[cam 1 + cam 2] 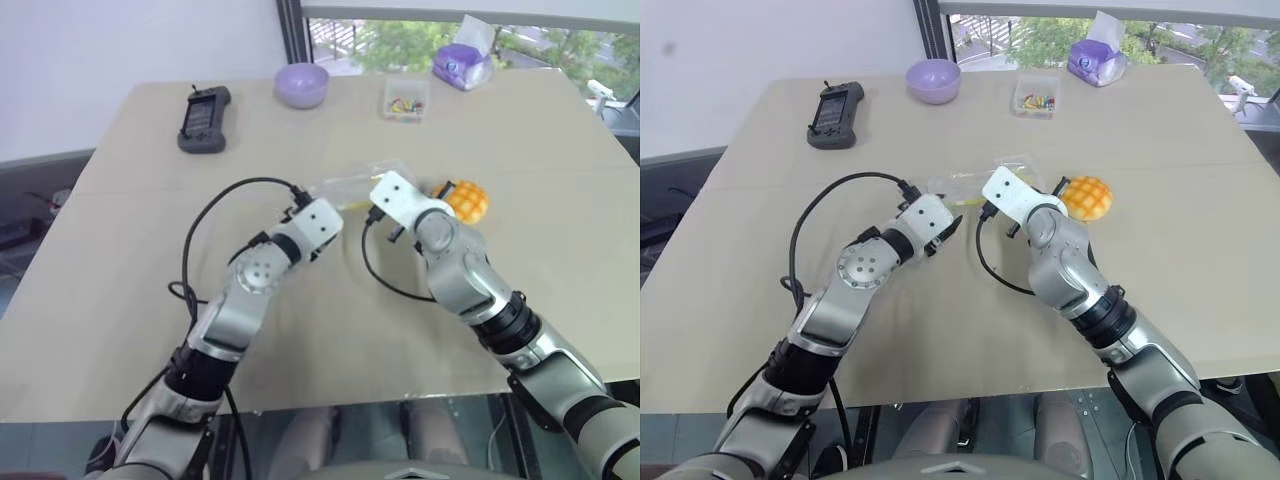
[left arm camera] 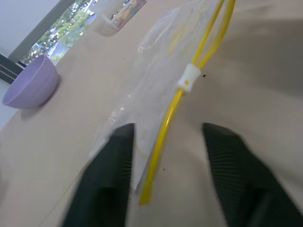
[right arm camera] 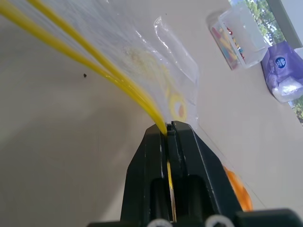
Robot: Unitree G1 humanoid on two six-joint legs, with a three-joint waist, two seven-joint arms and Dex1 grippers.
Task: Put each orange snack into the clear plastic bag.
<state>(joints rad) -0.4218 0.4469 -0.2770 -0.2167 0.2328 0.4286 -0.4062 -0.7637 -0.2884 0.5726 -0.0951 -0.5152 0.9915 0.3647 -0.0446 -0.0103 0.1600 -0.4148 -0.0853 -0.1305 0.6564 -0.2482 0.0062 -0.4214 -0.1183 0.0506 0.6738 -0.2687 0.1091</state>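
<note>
Right gripper point(image 3: 168, 128) is clamping the clear plastic bag's point(image 3: 142, 61) yellow seal strip point(image 2: 163, 137); your left gripper point(image 2: 165, 142) is straddling it, seemingly unclosed. Orange snack point(image 1: 1086, 197) is sitting unbagged on the tabletop point(image 1: 940, 320).

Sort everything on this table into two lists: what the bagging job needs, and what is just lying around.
Needed:
round orange-yellow grid-topped bun
clear crinkly plastic zip bag with yellow seal strip
right gripper, pinching the seal strip
left gripper, straddling the bag's edge

Lying around:
lilac bowl
black handheld device
small clear box of colourful bits
purple tissue pack
</note>
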